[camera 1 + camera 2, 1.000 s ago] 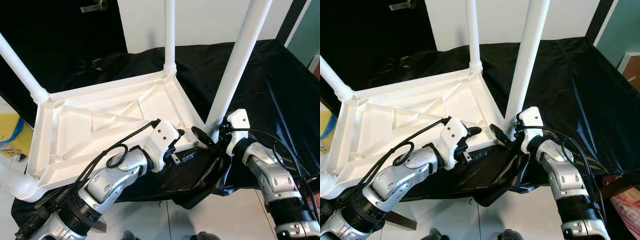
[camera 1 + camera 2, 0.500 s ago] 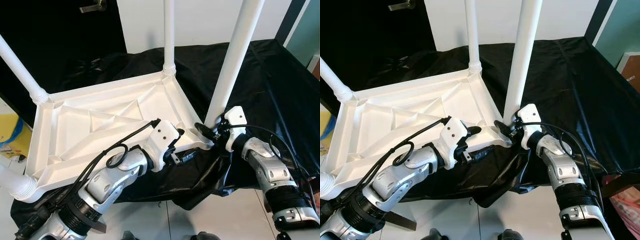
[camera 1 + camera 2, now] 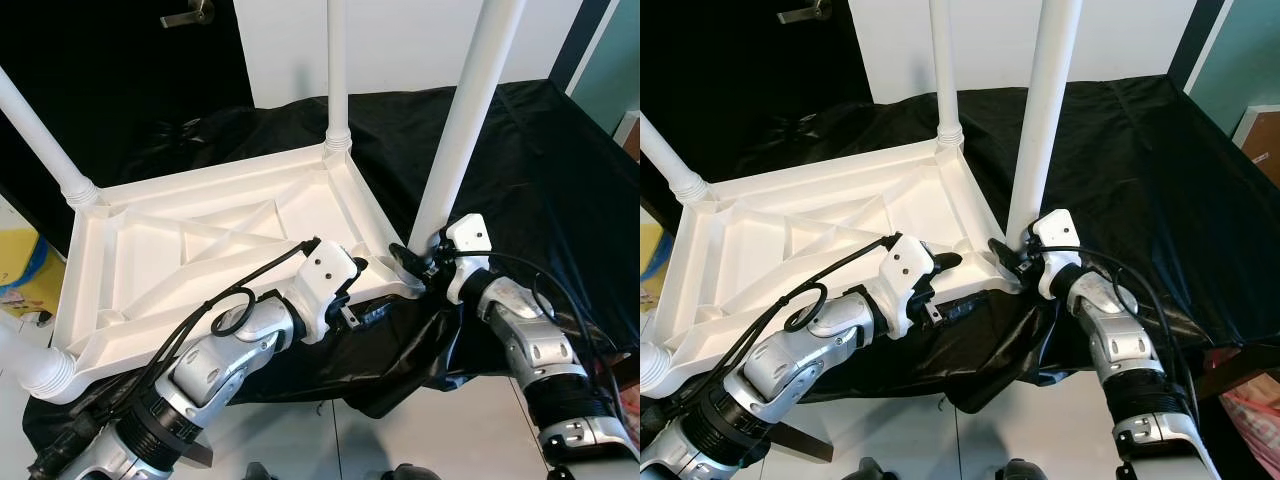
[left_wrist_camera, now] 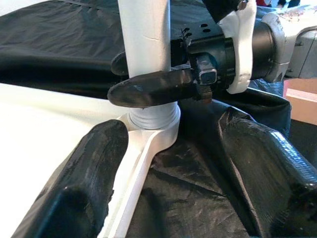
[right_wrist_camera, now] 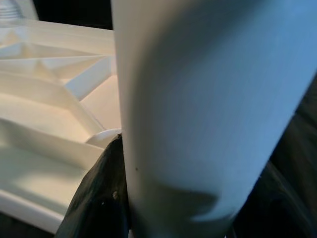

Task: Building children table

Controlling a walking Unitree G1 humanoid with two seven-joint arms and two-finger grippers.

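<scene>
The white plastic table top (image 3: 215, 255) lies upside down on a surface covered with a black cloth (image 3: 540, 170), and its legs stand up from the corners. The near right leg (image 3: 462, 120) sits in its corner socket, and the right gripper (image 3: 418, 262) is clamped on the base of this leg, just above the socket. In the left wrist view one black finger (image 4: 153, 88) crosses in front of the leg and touches it, and in the right wrist view the leg (image 5: 198, 109) stands between the two dark fingers. The left gripper (image 3: 352, 290) is at the near edge of the table top, beside the same corner. Its fingers are apart: in the left wrist view one thick padded finger (image 4: 84, 183) lies over the white rim and the other (image 4: 270, 173) is over the black cloth, with the corner socket (image 4: 154, 121) between them and not gripped.

The table top is smooth, matte plastic with raised ribs that make triangles on its underside. The legs are round, smooth tubes; the far leg (image 3: 337, 70) and the left leg (image 3: 40, 135) have ringed collars at the base. The cloth is shiny and wrinkled, and it hangs over the near edge. Below it there is a pale tiled floor (image 3: 300, 440). Behind stands a white wall (image 3: 400, 40), with a dark door and its metal handle (image 3: 188, 14) to the left.
</scene>
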